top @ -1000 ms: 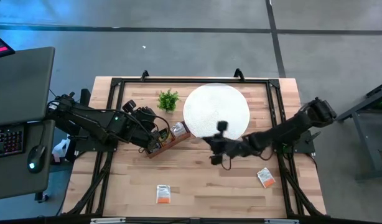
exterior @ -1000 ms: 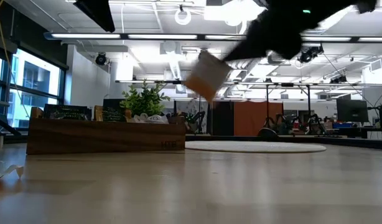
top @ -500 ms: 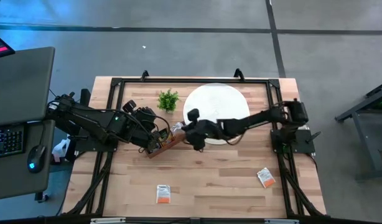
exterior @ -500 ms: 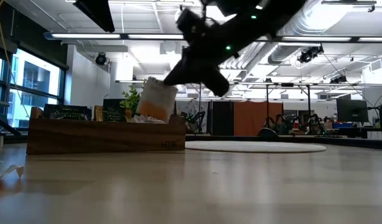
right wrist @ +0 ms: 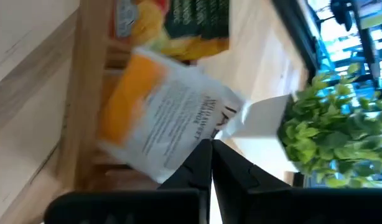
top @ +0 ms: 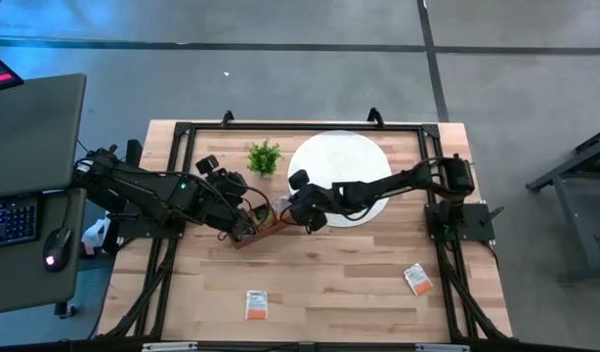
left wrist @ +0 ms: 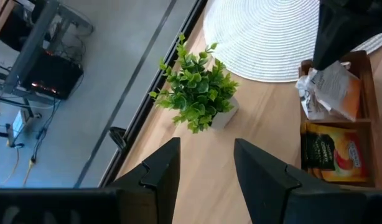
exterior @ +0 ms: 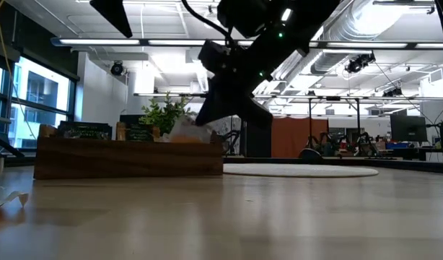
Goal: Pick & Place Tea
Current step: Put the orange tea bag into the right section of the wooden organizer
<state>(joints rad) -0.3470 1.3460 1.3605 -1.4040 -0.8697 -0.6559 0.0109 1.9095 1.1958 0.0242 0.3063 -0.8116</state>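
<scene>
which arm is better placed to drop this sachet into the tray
Right. Its hand is shut on the orange-and-white sachet right over the wooden tray. The left hand is open and holds nothing.

Printed lines show on the white face of the orange-and-white tea sachet (right wrist: 166, 127) in the right wrist view, but they are blurred and turned sideways (the words "WILD SWEET ORANGE" can still be made out). The black sachet with the green mark (left wrist: 325, 152) in the wooden tray (left wrist: 368, 124) carries small print too fine to read. Nothing legible stands anywhere else in the views.
</scene>
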